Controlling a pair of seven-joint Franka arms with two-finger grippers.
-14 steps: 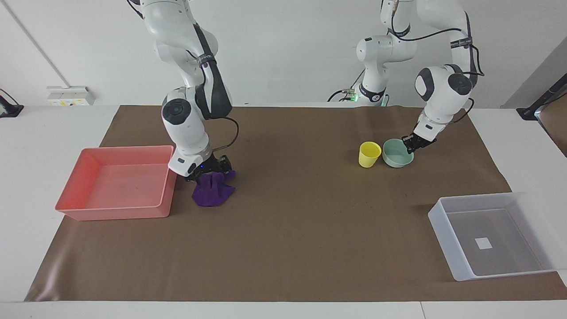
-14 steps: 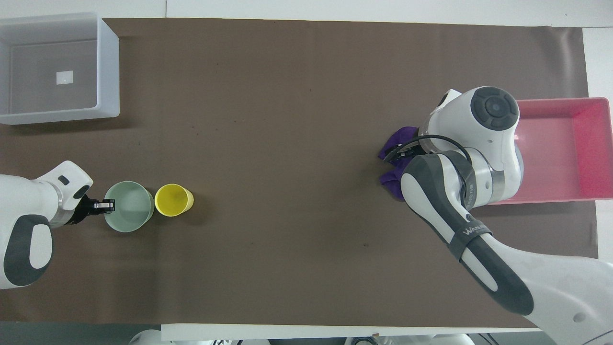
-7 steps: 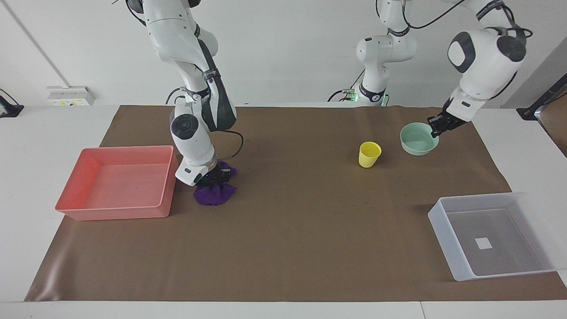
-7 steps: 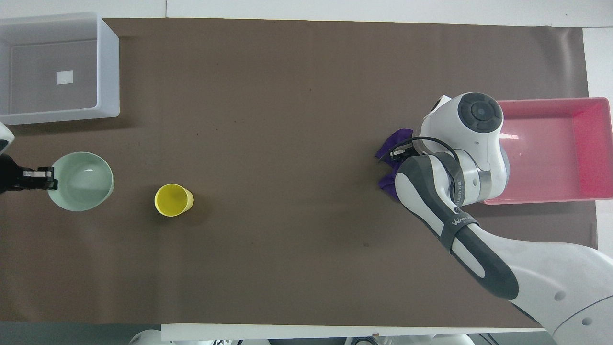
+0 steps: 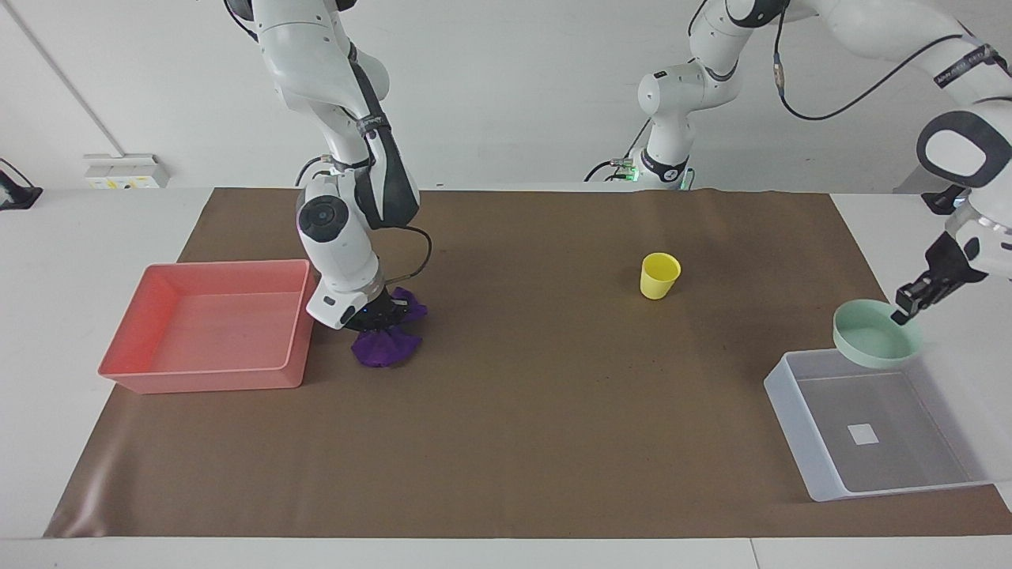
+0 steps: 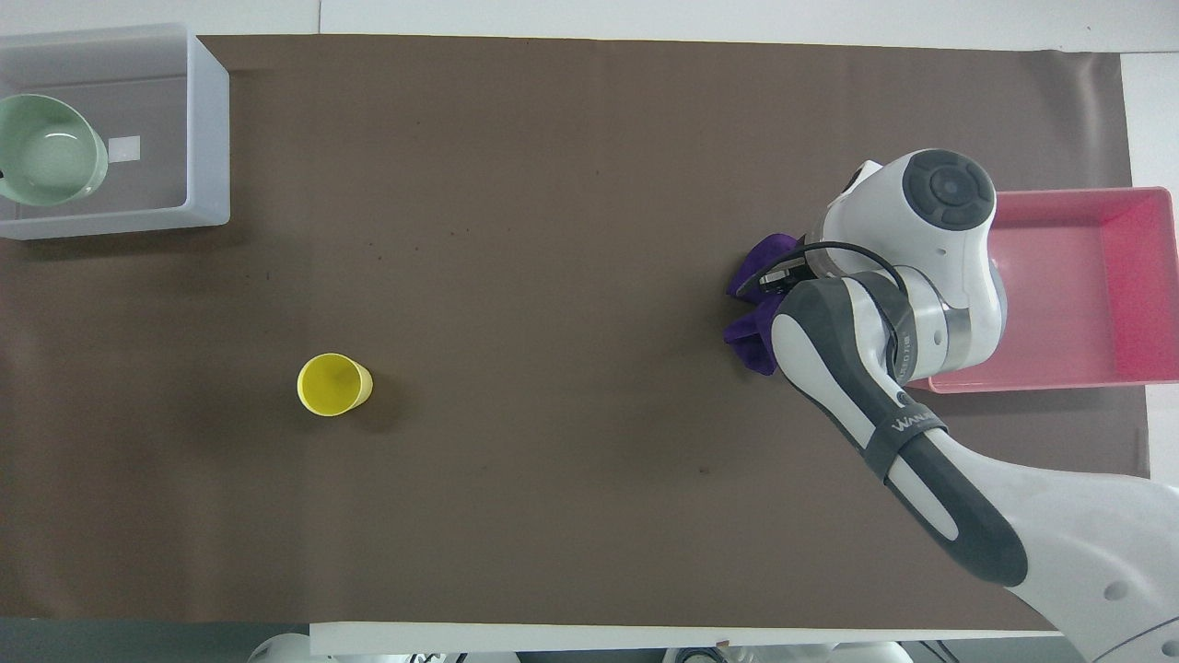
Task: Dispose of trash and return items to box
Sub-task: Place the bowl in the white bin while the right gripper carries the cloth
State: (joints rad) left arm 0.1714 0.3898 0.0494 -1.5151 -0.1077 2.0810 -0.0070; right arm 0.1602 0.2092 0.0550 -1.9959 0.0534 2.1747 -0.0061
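Note:
My left gripper [image 5: 903, 313] is shut on the rim of the mint-green bowl [image 5: 872, 336] and holds it in the air over the corner of the translucent white box [image 5: 793, 413] nearest the robots. In the overhead view the bowl [image 6: 46, 149] covers part of the box [image 6: 210, 129]. The yellow cup [image 5: 658, 275] stands upright on the brown mat, also seen from overhead [image 6: 333, 385]. My right gripper [image 5: 371, 318] is down in the purple cloth [image 5: 386, 348], which is bunched around it beside the pink tray. From overhead the cloth [image 6: 751, 333] is half hidden by the right arm.
The pink tray [image 5: 126, 371] sits at the right arm's end of the table and holds nothing; it also shows in the overhead view [image 6: 1142, 285]. A brown mat [image 5: 522, 411] covers the table. The box has a small white square on its grey bottom.
My left gripper lifted the bowl from beside the yellow cup and carried it over the box. The right gripper stayed at the cloth, which became more bunched.

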